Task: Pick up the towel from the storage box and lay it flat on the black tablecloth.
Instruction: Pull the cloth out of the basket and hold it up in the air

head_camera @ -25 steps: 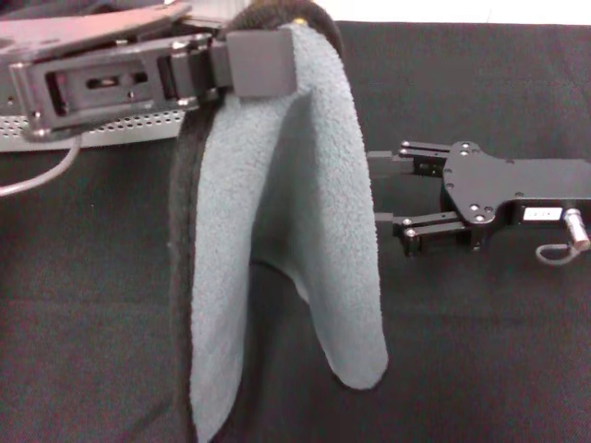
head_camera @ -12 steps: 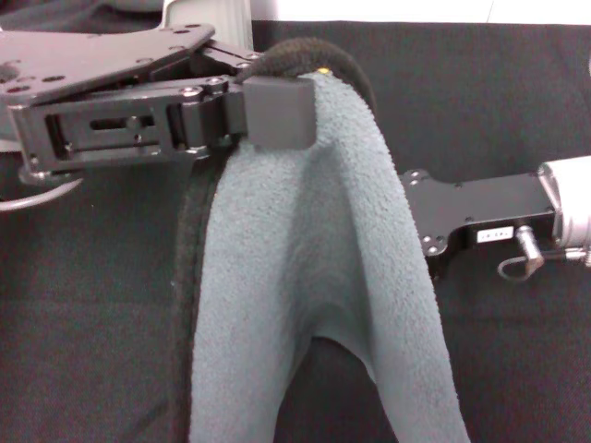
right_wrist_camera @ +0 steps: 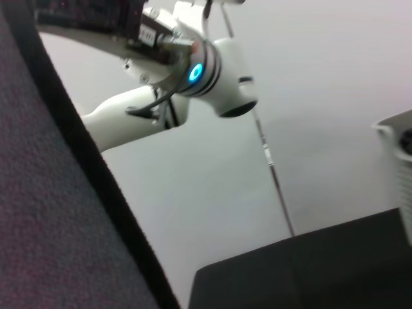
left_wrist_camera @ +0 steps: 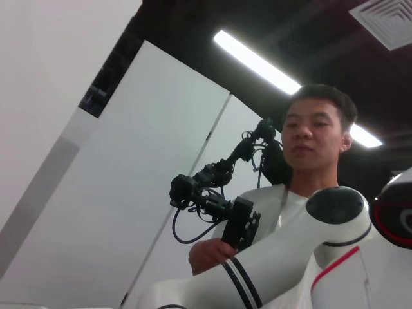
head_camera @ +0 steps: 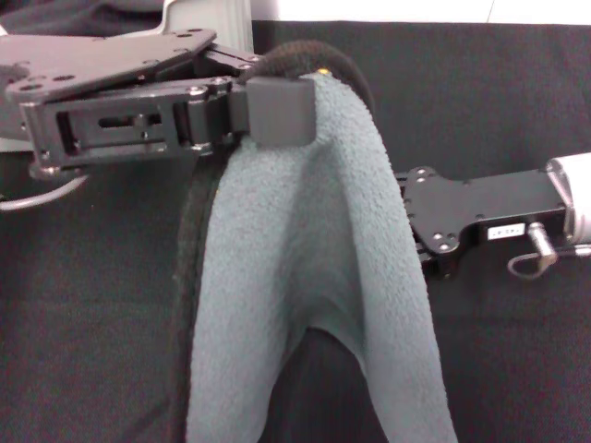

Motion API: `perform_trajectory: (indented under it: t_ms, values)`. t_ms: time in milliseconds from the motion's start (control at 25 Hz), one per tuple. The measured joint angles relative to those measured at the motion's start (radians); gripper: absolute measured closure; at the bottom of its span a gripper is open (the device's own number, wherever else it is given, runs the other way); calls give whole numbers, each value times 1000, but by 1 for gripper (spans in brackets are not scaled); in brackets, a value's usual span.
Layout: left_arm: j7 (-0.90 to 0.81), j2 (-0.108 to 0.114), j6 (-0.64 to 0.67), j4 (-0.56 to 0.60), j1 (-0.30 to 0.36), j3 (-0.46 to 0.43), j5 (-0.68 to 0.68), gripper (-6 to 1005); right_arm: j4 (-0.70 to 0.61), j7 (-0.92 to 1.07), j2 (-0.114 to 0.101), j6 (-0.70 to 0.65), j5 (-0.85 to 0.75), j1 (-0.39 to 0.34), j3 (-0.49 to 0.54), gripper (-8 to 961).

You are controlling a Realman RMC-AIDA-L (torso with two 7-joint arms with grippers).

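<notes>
The grey-green fleece towel hangs in a long fold from my left gripper, which is shut on its top edge, high above the black tablecloth. Black edging runs down the towel's left side. My right gripper reaches in from the right at mid height, and its front end is hidden behind the towel's right edge. In the right wrist view the towel's darker back fills the near side, very close. A corner of the pale storage box shows behind my left gripper.
My left arm's white wrist with a blue light is in the right wrist view, with the storage box rim at the side. A person stands behind the robot in the left wrist view.
My left gripper has kept the towel at the same height and moved it slightly. My right gripper has moved left until its front end went behind the towel's right edge.
</notes>
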Motion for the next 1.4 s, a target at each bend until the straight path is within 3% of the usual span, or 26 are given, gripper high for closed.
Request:
perform_trajectory:
  t_ms: [240,520,1000,1400]
  values:
    - [10,7,0,-54,-22,-3,3,983,-2,0,-31,34,0,-33,48,82]
    - [15,9,0,-60,-34,-9,0,983,-3,1,-37,57,-8,-34,48,83]
    - [42,9,0,-61,-55,-12,3,983,8,1,-3,42,-63,3,42,83]
    - [42,10,0,-64,-67,-9,3,983,1,27,2,56,-65,17,10,82]
